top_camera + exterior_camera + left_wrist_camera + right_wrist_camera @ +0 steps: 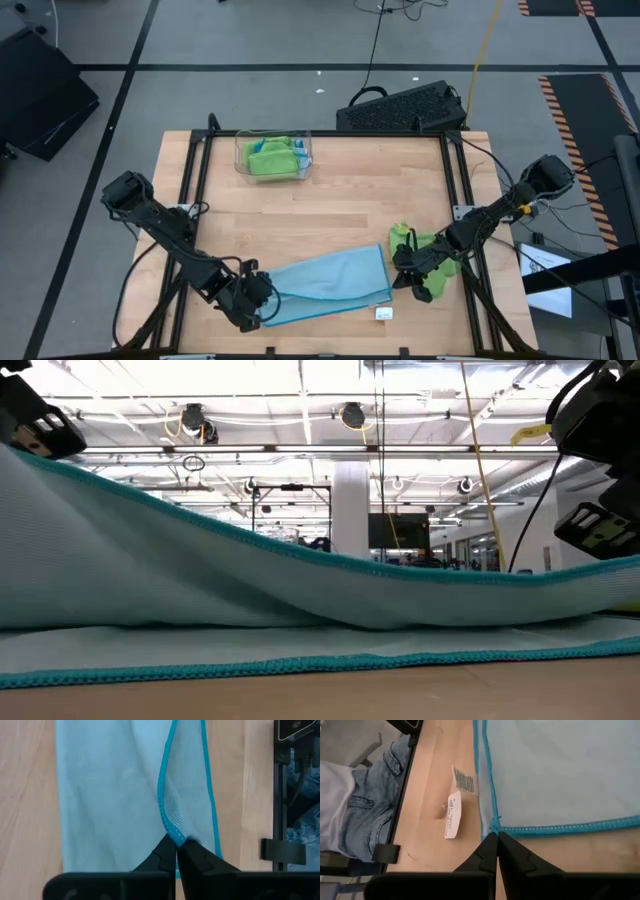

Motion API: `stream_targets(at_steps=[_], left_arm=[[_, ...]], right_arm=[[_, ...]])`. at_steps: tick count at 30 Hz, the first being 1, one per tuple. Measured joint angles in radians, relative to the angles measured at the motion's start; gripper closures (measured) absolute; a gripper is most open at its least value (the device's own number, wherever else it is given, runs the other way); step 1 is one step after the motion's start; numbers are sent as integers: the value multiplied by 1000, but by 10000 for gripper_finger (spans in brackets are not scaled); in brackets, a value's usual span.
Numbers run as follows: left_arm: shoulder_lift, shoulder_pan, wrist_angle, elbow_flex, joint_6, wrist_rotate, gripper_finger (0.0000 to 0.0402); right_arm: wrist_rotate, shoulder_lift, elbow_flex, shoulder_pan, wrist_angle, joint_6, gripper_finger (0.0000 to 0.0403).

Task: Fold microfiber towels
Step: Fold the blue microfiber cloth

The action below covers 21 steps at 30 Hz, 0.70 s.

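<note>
Two matte black jointed arms (165,225) with loose black cables

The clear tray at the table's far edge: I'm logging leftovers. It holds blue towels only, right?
Not quite. In the high view the clear tray holds lime green towels with only a bit of blue showing among them; it does sit at the far edge.

We cannot read any words. The small white paper tag (452,814) beside the light blue cloth towel (560,770) has black bar lines and tiny print, too small to read.
</note>
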Motion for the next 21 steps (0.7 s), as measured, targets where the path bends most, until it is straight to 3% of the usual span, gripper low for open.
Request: stream_targets(at_steps=[13,21], left_arm=[[0,-4,6,0,0,1,398],[0,-13,49,0,-26,2,380]], right_arm=[[-31,114,0,49,135,38,393],[-29,141,0,62,152,53,390]])
